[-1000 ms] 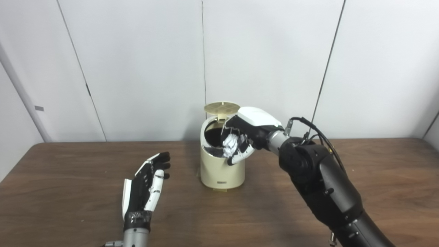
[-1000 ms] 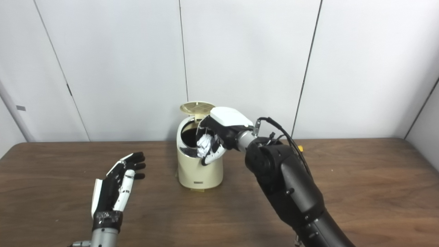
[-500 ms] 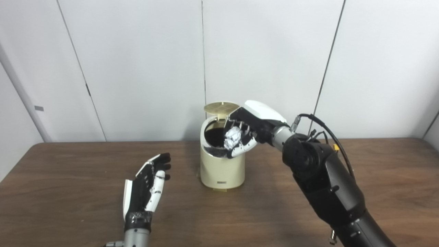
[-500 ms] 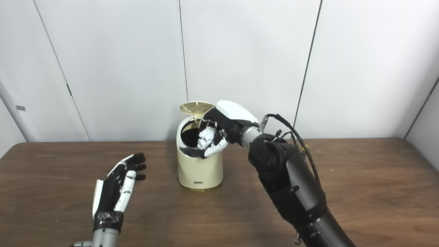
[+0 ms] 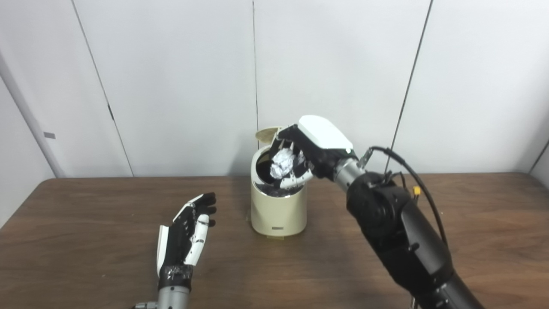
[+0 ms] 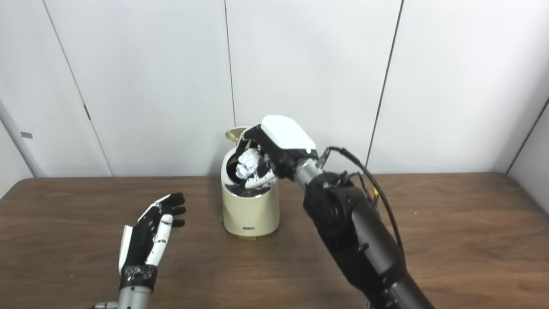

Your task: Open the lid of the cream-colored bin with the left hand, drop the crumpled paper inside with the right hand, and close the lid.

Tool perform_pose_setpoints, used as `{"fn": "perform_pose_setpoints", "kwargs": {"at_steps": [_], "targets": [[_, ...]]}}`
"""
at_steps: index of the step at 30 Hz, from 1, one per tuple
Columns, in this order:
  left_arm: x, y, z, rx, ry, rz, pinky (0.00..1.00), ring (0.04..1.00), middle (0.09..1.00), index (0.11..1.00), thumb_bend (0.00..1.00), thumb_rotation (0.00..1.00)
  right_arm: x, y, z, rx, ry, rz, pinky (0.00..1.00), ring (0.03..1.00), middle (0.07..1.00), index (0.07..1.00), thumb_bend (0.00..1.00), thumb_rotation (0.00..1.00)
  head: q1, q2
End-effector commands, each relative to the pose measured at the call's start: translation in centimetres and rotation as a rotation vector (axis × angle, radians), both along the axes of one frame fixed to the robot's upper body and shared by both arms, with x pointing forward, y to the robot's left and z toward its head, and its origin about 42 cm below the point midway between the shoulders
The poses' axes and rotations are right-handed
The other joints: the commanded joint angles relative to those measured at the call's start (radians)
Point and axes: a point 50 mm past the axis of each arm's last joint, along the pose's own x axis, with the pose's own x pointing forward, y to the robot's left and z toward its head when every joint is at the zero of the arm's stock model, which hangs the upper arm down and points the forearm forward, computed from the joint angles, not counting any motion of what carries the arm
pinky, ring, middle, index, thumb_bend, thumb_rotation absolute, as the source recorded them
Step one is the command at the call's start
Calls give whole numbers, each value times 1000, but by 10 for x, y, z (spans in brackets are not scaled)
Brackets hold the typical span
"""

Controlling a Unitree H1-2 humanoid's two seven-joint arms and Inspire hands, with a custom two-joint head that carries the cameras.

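The cream-colored bin (image 5: 278, 211) stands on the brown table (image 5: 85, 240) near its back middle. Its lid (image 5: 266, 134) is swung up behind the dark opening and mostly hidden by my right hand. My right hand (image 5: 306, 152) is shut on the white crumpled paper (image 5: 283, 164) and holds it right above the bin's opening. My left hand (image 5: 186, 234) is open and empty, palm toward the bin, above the table to the bin's left. The same scene shows in the right eye view, with the paper (image 6: 247, 165) over the bin (image 6: 249, 208).
White wall panels stand close behind the bin. The table's back edge runs just behind the bin. My right arm (image 5: 399, 231) reaches diagonally across the table's right half.
My right hand has lifted and moved left with the paper, from the bin's right rim to above the opening, now covering most of the lid. My left hand barely shifted.
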Motion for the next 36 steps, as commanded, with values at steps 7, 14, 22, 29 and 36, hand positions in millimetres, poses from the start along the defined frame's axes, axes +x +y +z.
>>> {"fn": "perform_pose_setpoints", "kwargs": {"at_steps": [7, 14, 22, 29, 36], "targets": [[5, -6, 18, 6, -96, -9, 652, 748, 772, 781, 273, 711, -1, 6, 13, 29, -188, 36, 234, 344, 449, 495, 514, 0, -2, -7], [5, -7, 17, 5, -96, -14, 658, 748, 772, 781, 272, 708, 0, 9, 4, -9, -244, 50, 235, 348, 478, 491, 515, 0, 0, -10], [5, -8, 18, -2, -100, -16, 654, 746, 770, 776, 266, 698, 9, 8, -6, -55, -342, 57, 263, 391, 553, 481, 511, 0, 0, -11], [5, -7, 16, 0, -100, -18, 652, 744, 768, 776, 271, 699, 13, 8, -8, -75, -364, 47, 268, 400, 557, 476, 511, 0, -1, -11], [4, -8, 16, -4, -102, -16, 649, 746, 767, 772, 268, 678, 16, 7, -9, -86, -405, 36, 278, 394, 550, 480, 511, 0, 0, -11]]}}
